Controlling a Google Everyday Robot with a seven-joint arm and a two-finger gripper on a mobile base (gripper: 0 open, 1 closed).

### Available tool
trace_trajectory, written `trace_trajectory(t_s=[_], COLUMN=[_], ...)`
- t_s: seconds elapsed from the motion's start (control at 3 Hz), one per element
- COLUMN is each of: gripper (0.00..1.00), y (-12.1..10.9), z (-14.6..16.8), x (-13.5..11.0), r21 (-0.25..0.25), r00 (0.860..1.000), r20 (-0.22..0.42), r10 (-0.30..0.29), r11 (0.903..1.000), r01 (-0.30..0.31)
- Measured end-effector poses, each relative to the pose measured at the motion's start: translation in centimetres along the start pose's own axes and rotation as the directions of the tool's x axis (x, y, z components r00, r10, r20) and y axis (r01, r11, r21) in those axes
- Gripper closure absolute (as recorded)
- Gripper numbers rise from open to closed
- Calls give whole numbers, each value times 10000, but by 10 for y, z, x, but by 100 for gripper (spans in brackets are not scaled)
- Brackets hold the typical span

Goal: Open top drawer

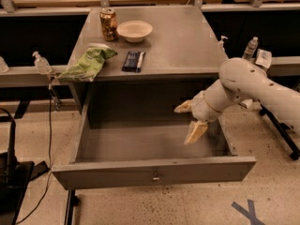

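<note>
The top drawer [154, 171] is a wide grey metal box pulled far out from under the grey table, its flat front panel nearest me with a small round knob [155, 176] at its centre. Its inside looks bare. My gripper [188, 122] hangs over the right half of the drawer's interior, behind the front panel, on a white arm that comes in from the right. Its two tan fingers are spread apart, one pointing left and one down, with nothing between them.
On the table top [187, 36] stand a drink can [108, 24], a white bowl [134, 30], a green chip bag [87, 63] and a dark snack bar [132, 61]. Bottles sit on side ledges. Black cables and a stand lie at the left floor; a blue X marks the floor at right.
</note>
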State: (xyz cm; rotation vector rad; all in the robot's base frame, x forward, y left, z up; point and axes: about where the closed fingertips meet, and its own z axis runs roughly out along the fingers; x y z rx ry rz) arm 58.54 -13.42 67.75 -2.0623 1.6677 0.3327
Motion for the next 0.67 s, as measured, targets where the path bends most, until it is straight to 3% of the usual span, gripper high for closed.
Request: trace_trajectory(t_s=[0.33, 0.67], gripper=[53, 51], y=[1, 1], z=[-8, -7], x=[-1, -1], r21=[49, 16], r00=[10000, 10000], r20=[40, 61], r10=[-12, -18], r11=[10000, 10000], r01=[11, 18])
